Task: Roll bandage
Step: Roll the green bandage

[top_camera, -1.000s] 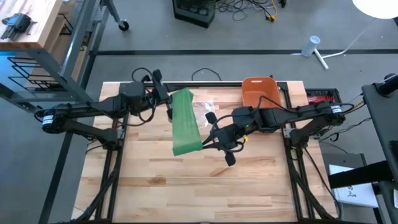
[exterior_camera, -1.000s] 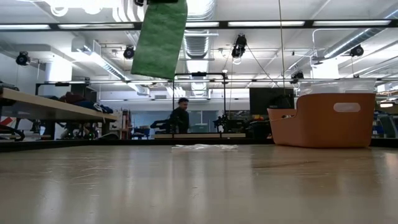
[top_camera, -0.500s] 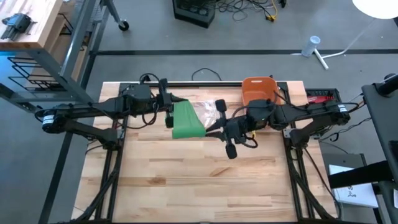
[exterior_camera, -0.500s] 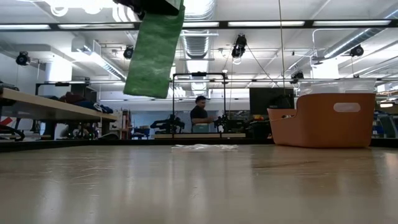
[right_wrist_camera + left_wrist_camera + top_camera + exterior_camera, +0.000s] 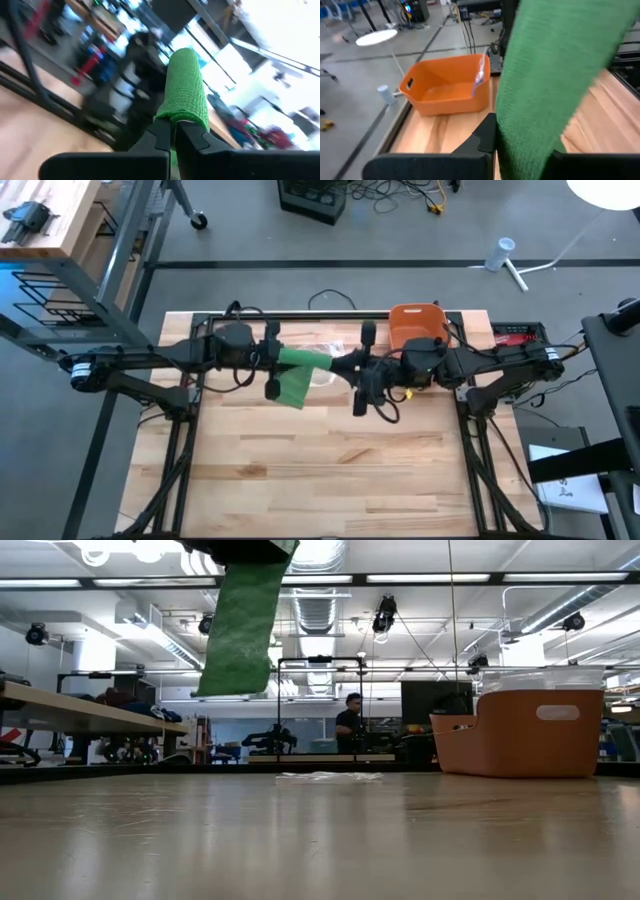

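A green bandage (image 5: 296, 374) is stretched between my two grippers, high above the wooden table. My left gripper (image 5: 272, 363) is shut on its flat strip (image 5: 545, 85). My right gripper (image 5: 346, 368) is shut on its rolled end (image 5: 185, 85). In the low view a loose length of the strip (image 5: 240, 625) hangs down from the top of the picture, its lower edge far above the table. My left gripper holds the flat strip (image 5: 520, 145) between its fingers, coming level from the table's left. The place of contact lies below the picture's edge. The strip runs away from the fingers toward the right gripper, lifted clear of the table. My right gripper pinches the lower end of the rolled part (image 5: 175, 119) between its two fingers, coming level from the table's right. The roll stands out beyond the fingertips, lifted clear of the table.
An orange bin (image 5: 415, 326) stands at the far right of the table and also shows in the low view (image 5: 520, 732). A clear plastic wrapper (image 5: 325, 777) lies on the table near the far edge, below the grippers. People move in the room behind.
My right gripper has gone toward the table's far edge and turned, winding the bandage onto itself. The long strip that ran near to far is now a short length between the grippers. My left gripper has shifted a little toward the right and near edge.
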You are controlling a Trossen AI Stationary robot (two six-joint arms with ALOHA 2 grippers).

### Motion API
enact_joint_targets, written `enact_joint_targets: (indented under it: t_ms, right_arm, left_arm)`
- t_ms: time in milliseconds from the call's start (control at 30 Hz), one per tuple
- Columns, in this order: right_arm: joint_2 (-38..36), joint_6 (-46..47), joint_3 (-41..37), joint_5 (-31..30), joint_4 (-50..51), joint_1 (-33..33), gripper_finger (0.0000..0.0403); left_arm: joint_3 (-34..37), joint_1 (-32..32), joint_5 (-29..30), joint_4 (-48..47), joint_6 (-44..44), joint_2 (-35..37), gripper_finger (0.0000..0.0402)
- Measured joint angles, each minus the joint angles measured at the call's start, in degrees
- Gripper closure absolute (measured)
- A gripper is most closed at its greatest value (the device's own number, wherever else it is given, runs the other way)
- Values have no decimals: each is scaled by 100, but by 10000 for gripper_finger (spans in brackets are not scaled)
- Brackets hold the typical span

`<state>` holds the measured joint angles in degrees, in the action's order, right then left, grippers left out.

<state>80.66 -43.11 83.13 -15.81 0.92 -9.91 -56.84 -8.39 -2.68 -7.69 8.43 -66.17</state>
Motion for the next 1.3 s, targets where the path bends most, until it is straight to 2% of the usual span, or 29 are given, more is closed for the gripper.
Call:
enact_joint_targets:
  t_ms: [100, 233, 567, 767, 900, 1033, 1200, 1300]
  right_arm:
    - [0, -299, 0, -477, 76, 2, 403]
    - [0, -617, 0, -813, 93, 2, 403]
    - [-35, -698, 0, -924, 232, 26, 403]
    - [-46, -169, 0, -293, 234, 26, 403]
    - [-136, 226, 0, 104, 281, 26, 403]
    - [-204, 798, 0, 451, 367, 31, 403]
    - [-278, 1352, 0, 785, 348, 31, 403]
    - [-291, 1492, 2, 812, 371, 31, 403]
  left_arm:
    - [0, 73, -90, -122, -177, 13, 401]
    - [0, 189, -128, -406, -338, 22, 401]
    - [0, 407, -128, -511, -575, 49, 401]
    - [1, 405, -70, -548, -450, 135, 401]
    - [2, 405, 223, -663, -326, 263, 401]
    - [2, 405, 761, -727, -146, 435, 401]
    - [2, 398, 1728, -696, 85, 592, 401]
    - [0, 377, 1985, -702, 203, 672, 401]
